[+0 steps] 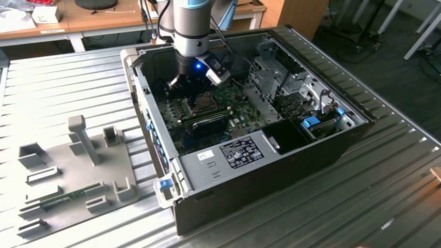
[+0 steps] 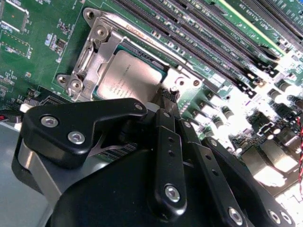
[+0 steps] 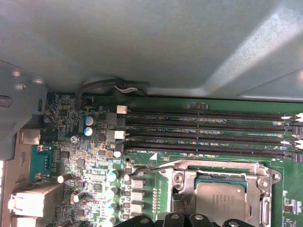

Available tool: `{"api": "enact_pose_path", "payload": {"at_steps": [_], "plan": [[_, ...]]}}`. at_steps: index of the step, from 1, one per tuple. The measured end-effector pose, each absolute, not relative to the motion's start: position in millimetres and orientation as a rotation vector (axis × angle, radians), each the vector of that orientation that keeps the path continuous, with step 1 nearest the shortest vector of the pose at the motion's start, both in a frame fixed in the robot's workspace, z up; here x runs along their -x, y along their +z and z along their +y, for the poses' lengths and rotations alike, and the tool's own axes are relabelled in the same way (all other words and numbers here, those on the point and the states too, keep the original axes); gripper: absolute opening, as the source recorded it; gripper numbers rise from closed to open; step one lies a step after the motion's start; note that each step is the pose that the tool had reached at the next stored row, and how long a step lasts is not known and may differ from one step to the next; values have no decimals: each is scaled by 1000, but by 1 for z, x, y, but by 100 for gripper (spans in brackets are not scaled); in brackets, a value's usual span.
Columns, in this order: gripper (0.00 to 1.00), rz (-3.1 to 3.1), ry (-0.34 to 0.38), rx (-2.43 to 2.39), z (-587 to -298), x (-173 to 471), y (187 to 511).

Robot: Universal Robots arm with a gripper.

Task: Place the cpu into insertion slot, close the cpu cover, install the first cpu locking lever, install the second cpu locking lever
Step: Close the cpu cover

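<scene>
Silvery cpu cover (image 2: 102, 52) is lying over the cpu (image 2: 132, 75); your gripper (image 2: 168, 94), tips pressed together, is hanging just beside its rim.

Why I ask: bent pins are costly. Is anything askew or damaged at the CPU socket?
Nothing stands out: the cpu lies flat and square within the closed cpu cover. The gripper hides one corner.

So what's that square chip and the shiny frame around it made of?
The cpu looks topped with dull grey metal, a soft brushed sheen. The cpu cover looks like bare silvery metal, maybe steel: it glints brightly.
</scene>
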State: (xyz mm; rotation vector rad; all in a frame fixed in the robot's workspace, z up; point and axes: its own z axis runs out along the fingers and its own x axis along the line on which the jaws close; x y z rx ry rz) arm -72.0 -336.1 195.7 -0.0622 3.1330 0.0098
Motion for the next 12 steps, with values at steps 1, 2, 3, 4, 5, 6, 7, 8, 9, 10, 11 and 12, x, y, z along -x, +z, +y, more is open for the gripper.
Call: {"api": "enact_pose_path", "payload": {"at_steps": [1, 2, 3, 4, 5, 6, 7, 8, 9, 10, 11, 12], "plan": [[10, 3133, 10, 62, -336, 72, 196], [10, 3133, 10, 62, -336, 72, 196], [10, 3133, 10, 62, -336, 72, 196], [10, 3133, 10, 62, -336, 72, 196], [10, 3133, 10, 62, -336, 72, 196], [10, 3133, 10, 62, -336, 72, 196], [10, 3133, 10, 62, -336, 72, 196], [10, 3133, 10, 62, -336, 72, 196], [10, 3133, 10, 62, -336, 72, 196], [10, 3133, 10, 62, -336, 72, 196], [10, 3133, 10, 62, -336, 72, 196], [10, 3133, 10, 62, -336, 72, 196]]}}
